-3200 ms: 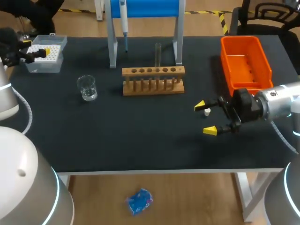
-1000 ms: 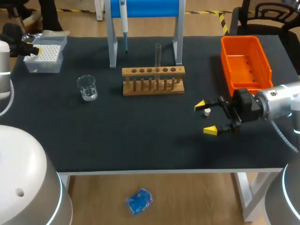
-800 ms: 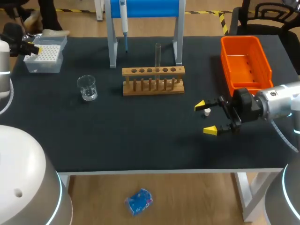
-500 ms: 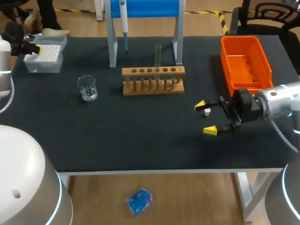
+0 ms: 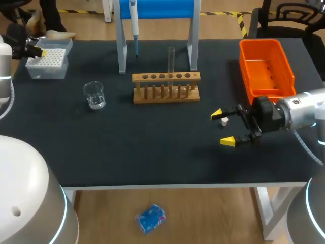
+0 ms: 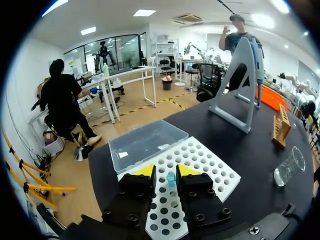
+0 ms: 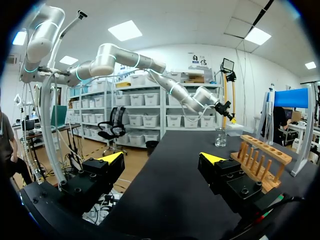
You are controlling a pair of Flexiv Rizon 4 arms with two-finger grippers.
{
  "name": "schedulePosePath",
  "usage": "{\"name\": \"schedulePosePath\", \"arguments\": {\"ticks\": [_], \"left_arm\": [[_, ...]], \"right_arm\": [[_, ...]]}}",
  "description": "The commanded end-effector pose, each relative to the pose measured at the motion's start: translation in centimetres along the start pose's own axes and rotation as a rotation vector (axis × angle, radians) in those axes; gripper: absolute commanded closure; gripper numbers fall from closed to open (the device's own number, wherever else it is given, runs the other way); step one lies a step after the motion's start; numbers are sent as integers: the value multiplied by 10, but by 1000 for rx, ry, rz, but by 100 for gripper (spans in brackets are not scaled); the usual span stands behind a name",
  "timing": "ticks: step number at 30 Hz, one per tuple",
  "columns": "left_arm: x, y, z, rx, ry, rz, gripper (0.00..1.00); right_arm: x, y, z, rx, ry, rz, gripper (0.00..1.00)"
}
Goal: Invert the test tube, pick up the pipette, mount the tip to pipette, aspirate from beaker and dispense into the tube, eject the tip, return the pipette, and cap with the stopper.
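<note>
Black table [image 5: 152, 147] | far left: tip box [image 5: 48, 63] | centre: beaker [image 5: 94, 95] beside wooden rack [image 5: 166, 87] | behind: blue stand [image 5: 122, 46] | right: orange bin [image 5: 266, 68], white stopper [image 5: 224, 120] nearby

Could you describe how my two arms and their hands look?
The left arm and right arm are smooth silver-white tubes with thin glowing cyan rings. A grey cable runs beside the right arm. The left hand and right hand are black bolted blocks with yellow-tipped fingers.
</note>
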State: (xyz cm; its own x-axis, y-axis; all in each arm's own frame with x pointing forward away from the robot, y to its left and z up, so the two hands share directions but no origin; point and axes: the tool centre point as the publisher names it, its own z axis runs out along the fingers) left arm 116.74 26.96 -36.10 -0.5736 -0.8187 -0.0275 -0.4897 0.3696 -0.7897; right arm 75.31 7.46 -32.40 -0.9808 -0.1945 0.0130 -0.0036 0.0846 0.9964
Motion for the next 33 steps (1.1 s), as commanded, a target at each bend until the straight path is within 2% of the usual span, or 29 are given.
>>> {"name": "schedulePosePath", "arguments": {"ticks": [1,11,16,20,22,33], "left_arm": [[-3,0,2,-11,10,-1,77],[-2,3,3,-18,14,4,82],[-2,3,2,-15,14,4,80],[-2,3,2,-14,16,7,85],[-2,3,2,-14,17,9,100],[0,2,1,-14,18,14,100]], "right_arm": [[1,0,0,0,-2,-1,0],[1,0,0,0,-2,-1,0],[1,0,0,0,-2,-1,0],[1,0,0,0,-2,-1,0],[1,0,0,0,-2,-1,0],[1,0,0,0,-2,-1,0]]}}
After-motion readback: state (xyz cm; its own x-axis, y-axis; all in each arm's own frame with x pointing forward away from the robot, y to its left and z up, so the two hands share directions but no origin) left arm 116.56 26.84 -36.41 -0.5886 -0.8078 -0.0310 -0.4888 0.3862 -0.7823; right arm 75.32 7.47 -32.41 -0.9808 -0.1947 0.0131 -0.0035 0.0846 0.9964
